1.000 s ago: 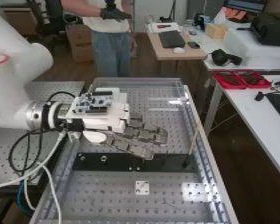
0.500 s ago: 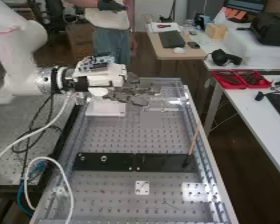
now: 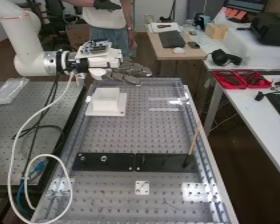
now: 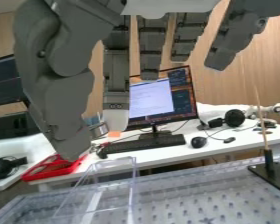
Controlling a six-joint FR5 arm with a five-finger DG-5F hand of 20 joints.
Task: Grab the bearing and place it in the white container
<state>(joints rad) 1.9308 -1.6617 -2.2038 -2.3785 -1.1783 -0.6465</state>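
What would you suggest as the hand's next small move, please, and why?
I would probably move the hand toward the small ring on the black plate, which may be the bearing: the hand looks open and empty, and hangs near the white container, well away from that ring.

Arm (image 3: 23, 37): white, smooth, thick rounded tubes. Just behind the robot hand (image 3: 132, 73), a bare-metal collar (image 3: 49, 63), then black rings (image 3: 61, 63). Body of the hand in a white, blocky housing (image 3: 105, 61); on top of it an exposed circuit board (image 3: 95, 47), dark and pale parts mixed. Fingers (image 4: 150, 45) dark grey, segmented, angular plates with notched edges; small round screw (image 4: 41, 53) set in the thickest one. One fingertip pale, rounded (image 4: 115, 119). White cable (image 3: 15, 150) drops from behind the robot hand in a wide loop; thin dark cables (image 3: 55, 89) hang there too.
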